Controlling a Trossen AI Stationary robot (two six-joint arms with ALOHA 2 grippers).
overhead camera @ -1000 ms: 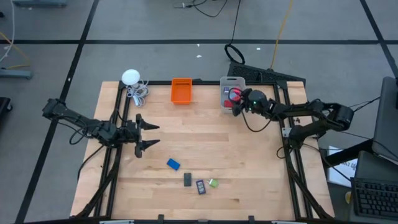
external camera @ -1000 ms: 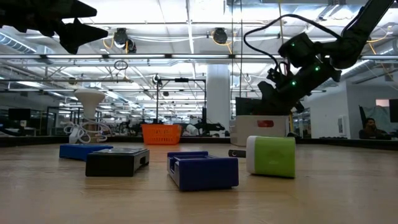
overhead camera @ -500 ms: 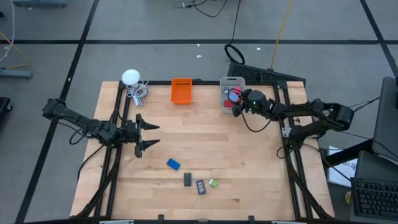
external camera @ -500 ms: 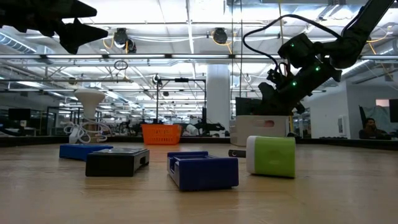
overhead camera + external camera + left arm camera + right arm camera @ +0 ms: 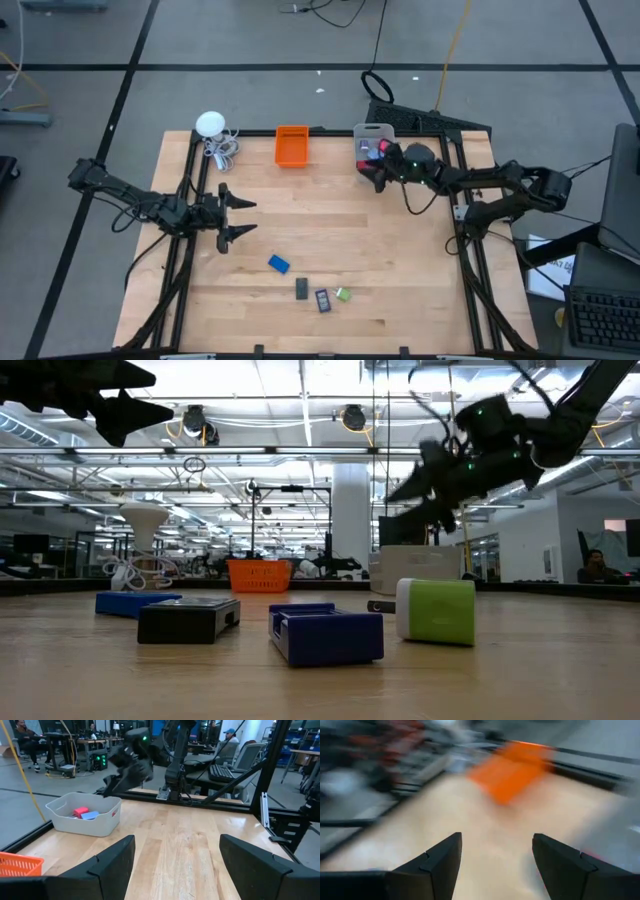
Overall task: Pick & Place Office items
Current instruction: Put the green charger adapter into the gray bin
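Hovering beside the clear grey bin [image 5: 371,147] at the table's [image 5: 400,260] far right: the right end effector [image 5: 378,176], jaws spread with nothing between them, as the right wrist view shows. Judging from that, having let go over the bin and swinging clear for another pick. Motion blur making its exact pose above the bin's near edge hard to fix.

Waiting at the left edge of the table: the left end effector [image 5: 238,216], fingers parted and carrying nothing, pointed inward toward the loose pieces, likely parked out of the way while the other arm is working.

Sitting inside the grey bin: a red block [image 5: 80,811] and a pale blue block [image 5: 90,815] touching it. Standing well apart from it along the far edge: the orange bin [image 5: 291,146]; empty.

Lying loose near the front of the table, in a row: a blue piece [image 5: 279,264], a dark flat rectangle [image 5: 302,289], a dark blue piece [image 5: 323,300], and a green bit [image 5: 343,294] just beside it. Appearing partway through, with these four awaiting collection.
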